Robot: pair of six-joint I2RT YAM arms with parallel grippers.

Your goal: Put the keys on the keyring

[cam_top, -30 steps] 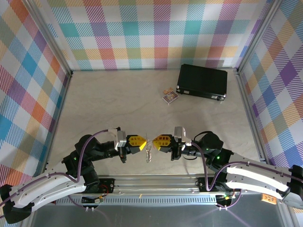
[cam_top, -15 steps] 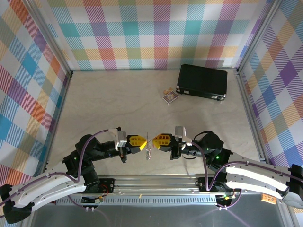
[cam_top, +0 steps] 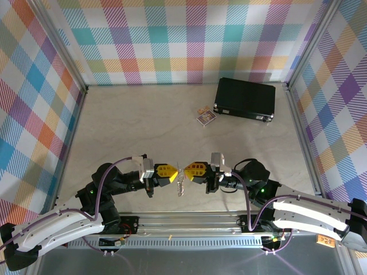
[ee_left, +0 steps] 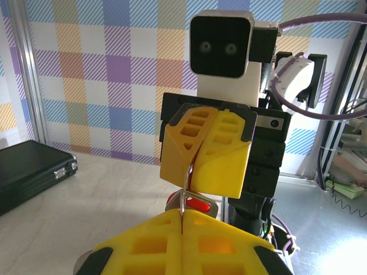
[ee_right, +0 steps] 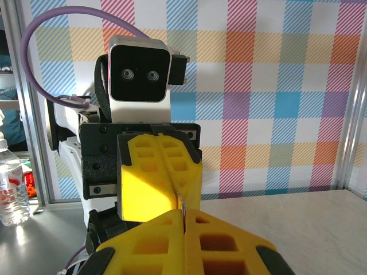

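The keyring is a thin grey metal loop held in the air between my two grippers, which face each other tip to tip. Its knobbly chain hangs below them. My left gripper is shut on one end of the loop and my right gripper is shut on the other. In the left wrist view the loop runs edge-on from my left gripper up into the right gripper. The red-headed key sits just under the loop, touching it. In the right wrist view, a sliver of keyring shows between my right gripper and the left gripper.
A black rectangular case lies at the back right, with a small printed card packet to its left. Checked walls and metal posts enclose the table. A metal rail runs along the near edge by the arm bases.
The right gripper has stayed in place. The hanging chain has swung a little. Both grips are unchanged.
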